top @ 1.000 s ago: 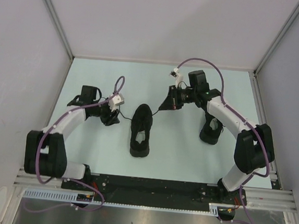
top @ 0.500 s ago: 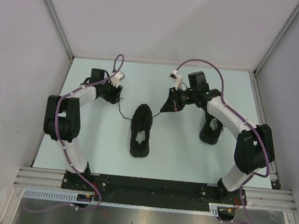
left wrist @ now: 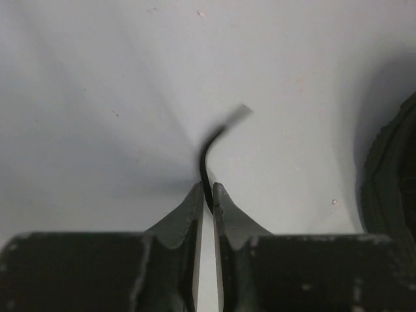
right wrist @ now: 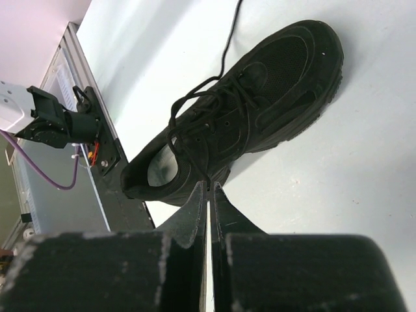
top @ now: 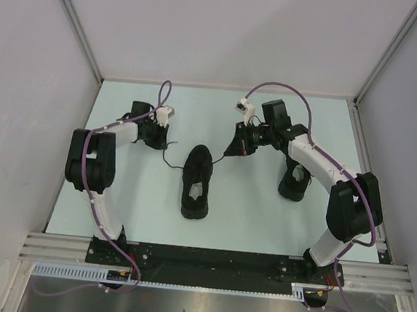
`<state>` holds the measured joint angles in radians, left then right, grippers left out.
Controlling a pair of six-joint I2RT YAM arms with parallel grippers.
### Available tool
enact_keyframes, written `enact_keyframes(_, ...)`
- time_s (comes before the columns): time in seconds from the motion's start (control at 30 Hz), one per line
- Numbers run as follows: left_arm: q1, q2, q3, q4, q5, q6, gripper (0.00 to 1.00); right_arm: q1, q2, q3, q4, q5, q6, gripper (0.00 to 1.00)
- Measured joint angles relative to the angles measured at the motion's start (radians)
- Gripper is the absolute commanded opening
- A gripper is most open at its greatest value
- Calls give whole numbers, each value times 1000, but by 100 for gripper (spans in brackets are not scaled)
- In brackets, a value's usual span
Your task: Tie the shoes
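The black shoe [top: 197, 180] lies mid-table, toe toward the back wall, its grey insole showing. My left gripper [top: 159, 140] is at the back left of the shoe and is shut on the left lace [top: 172, 159], which runs slack across the table to it. In the left wrist view the jaws [left wrist: 207, 190] pinch the lace [left wrist: 207, 156] near its tip, and the shoe's edge [left wrist: 393, 182] shows at the right. My right gripper [top: 233, 148] is at the back right of the shoe, shut on the right lace [top: 219, 157]. In the right wrist view the shoe [right wrist: 260, 97] lies beyond the shut jaws [right wrist: 209, 187].
Grey walls and metal posts [top: 77, 24] close in the pale table on three sides. A black rail [top: 214, 262] with the arm bases runs along the near edge. A black shape [top: 294, 182] sits under my right forearm; I cannot tell what it is.
My left arm has folded and carried its gripper back, away from the shoe, with the lace in it. The right gripper and the shoe have barely moved.
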<state>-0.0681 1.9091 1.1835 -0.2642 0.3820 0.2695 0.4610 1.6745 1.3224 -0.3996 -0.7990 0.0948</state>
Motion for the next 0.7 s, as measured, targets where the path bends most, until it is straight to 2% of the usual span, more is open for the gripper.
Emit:
enact_keyframes(0.07,0,-8,-14,-11,17,-1,0,0,2,0,0,5,-3,0)
enact_keyframes(0.23,-1,-93,-54,-63,94,-3,0,0,3,0,1,7,-3,0)
enact_keyframes(0.33,-6,-268,-93,-89,227,-8,0,0,5,0,2,10,-3,0)
enact_keyframes(0.43,-45,-510,-115,-85,397,-8,0,0,8,0,13,16,-4,0)
enact_keyframes(0.5,-118,-663,-118,-63,481,-7,0,0,11,0,24,21,-3,0)
enact_keyframes(0.53,-192,-742,-124,-48,518,-7,0,0,11,0,31,24,-3,0)
enact_keyframes(0.63,-424,-844,-141,-21,583,-7,0,0,15,0,62,26,3,0)
enact_keyframes(0.7,-578,-852,-150,-6,605,2,0,0,18,0,85,26,8,0)
